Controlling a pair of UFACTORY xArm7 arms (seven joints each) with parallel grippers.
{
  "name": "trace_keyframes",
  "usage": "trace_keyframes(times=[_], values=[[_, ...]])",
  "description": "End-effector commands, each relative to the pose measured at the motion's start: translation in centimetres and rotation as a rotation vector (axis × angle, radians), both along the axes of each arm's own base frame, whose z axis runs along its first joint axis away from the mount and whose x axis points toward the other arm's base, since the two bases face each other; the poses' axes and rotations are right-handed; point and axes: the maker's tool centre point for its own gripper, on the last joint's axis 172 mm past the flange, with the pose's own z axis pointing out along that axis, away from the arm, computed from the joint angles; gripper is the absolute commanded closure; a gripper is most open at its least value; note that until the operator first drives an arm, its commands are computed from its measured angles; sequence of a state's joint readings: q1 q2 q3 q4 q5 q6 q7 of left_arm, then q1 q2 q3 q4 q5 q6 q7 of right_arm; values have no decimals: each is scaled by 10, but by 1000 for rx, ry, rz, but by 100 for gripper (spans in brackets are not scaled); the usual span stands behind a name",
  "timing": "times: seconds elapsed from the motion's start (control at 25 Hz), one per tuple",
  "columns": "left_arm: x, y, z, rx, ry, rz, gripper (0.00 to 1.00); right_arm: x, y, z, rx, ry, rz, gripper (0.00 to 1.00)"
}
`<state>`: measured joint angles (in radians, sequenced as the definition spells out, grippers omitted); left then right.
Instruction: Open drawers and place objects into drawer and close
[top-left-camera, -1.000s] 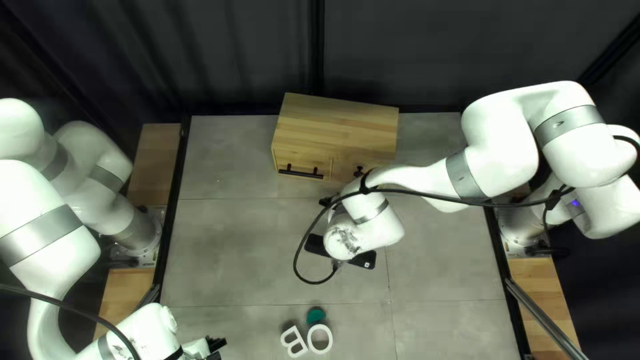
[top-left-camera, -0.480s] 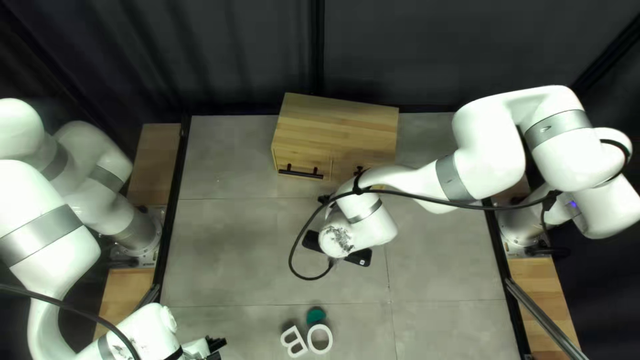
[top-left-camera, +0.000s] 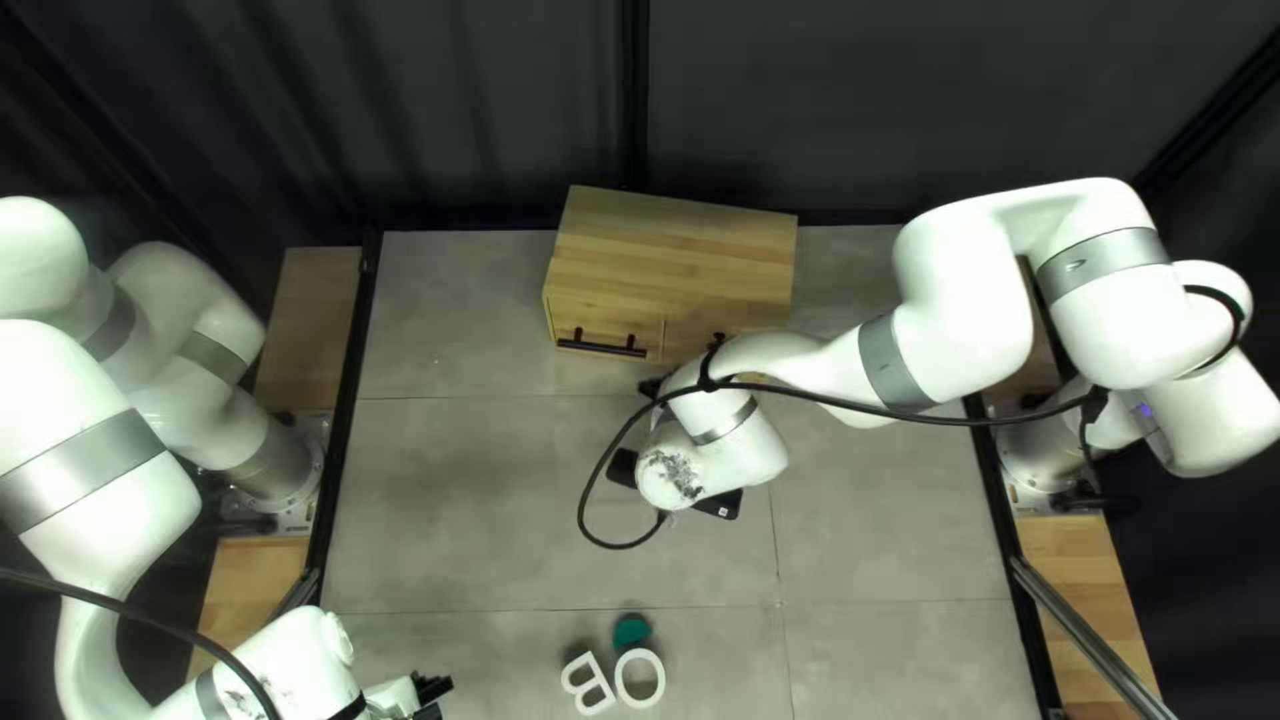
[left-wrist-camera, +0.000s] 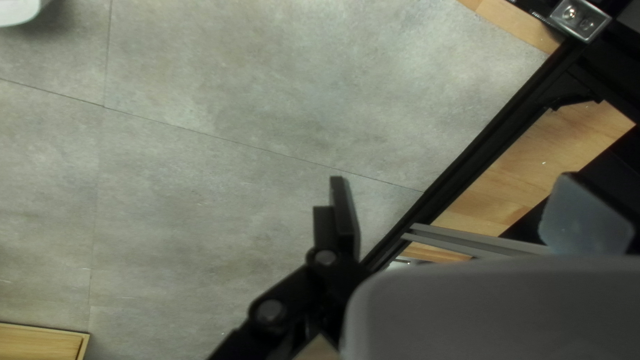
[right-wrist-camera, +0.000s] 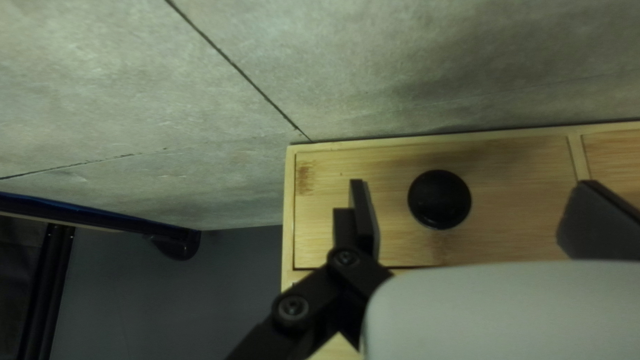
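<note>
Top left view: right arm (top-left-camera: 967, 320) reaches toward the cabinet (top-left-camera: 674, 254), its jaws apart.

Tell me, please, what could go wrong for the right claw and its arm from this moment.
The round black knob looks off-centre between the right claw's open fingers, so one finger may touch first and the grip may slip.

The wooden cabinet shows no visible fastening; a pull on the knob might drag it.

The right arm hides part of a flat black object; if it lowers there, it could bump it.
</note>
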<state>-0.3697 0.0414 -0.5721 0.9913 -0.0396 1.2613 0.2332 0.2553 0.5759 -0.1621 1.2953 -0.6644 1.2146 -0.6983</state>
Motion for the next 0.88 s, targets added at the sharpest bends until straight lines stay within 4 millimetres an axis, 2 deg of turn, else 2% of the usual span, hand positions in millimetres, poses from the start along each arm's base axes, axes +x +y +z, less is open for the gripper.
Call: trace_keyframes(times=[0.04, 0.12, 0.32, 0.48, 0.64, 0.88], values=[[0, 0, 0, 0, 0, 0, 0, 0, 0, -2, 2, 0, 2, 9], [0, 0, 0, 0, 0, 0, 0, -1, -1, -1, 3, 1, 3, 11], [0, 0, 0, 0, 0, 0, 0, -5, -2, 0, 10, 4, -3, 5], [0, 0, 0, 0, 0, 0, 0, -12, -1, 0, 15, 7, -9, 7], [0, 0, 0, 0, 0, 0, 0, -11, -2, 0, 18, 14, -3, 16], [0, 0, 0, 0, 0, 0, 0, -11, -4, 0, 19, 28, 18, 16]])
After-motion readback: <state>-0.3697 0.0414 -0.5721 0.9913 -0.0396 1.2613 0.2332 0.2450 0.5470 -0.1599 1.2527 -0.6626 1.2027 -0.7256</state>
